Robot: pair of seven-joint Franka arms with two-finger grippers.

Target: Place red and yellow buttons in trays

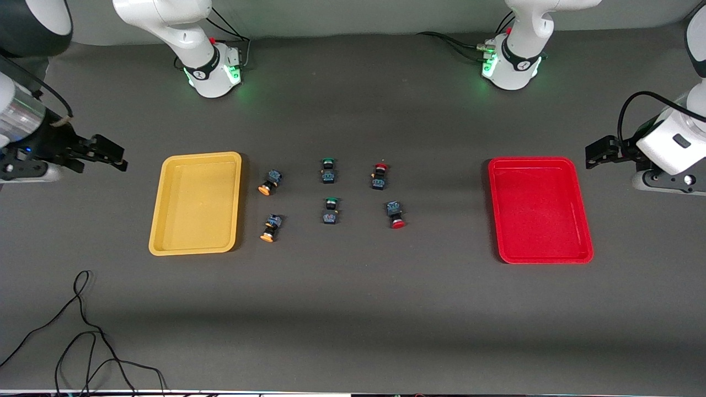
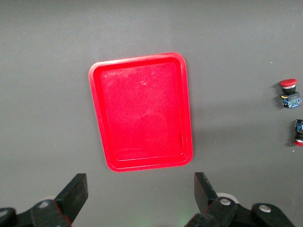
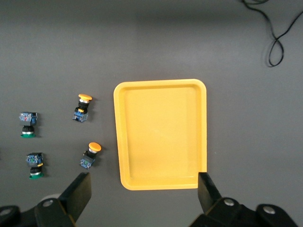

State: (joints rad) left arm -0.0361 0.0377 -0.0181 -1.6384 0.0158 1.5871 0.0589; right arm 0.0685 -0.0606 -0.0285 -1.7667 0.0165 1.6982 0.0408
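A yellow tray (image 1: 196,204) lies toward the right arm's end and a red tray (image 1: 539,209) toward the left arm's end; both hold nothing. Between them lie two yellow-capped buttons (image 1: 270,182) (image 1: 271,228) beside the yellow tray and two red-capped buttons (image 1: 379,176) (image 1: 395,214) nearer the red tray. My right gripper (image 1: 107,155) hangs open over bare table beside the yellow tray (image 3: 161,135); its view shows the yellow buttons (image 3: 82,108) (image 3: 91,154). My left gripper (image 1: 598,151) hangs open beside the red tray (image 2: 142,111); its view shows the red buttons (image 2: 289,92) (image 2: 298,133).
Two green-capped buttons (image 1: 328,171) (image 1: 331,210) lie in the middle column between the yellow and red ones. A loose black cable (image 1: 83,331) curls on the table near the front camera at the right arm's end. The arm bases (image 1: 212,69) (image 1: 510,66) stand farthest from the camera.
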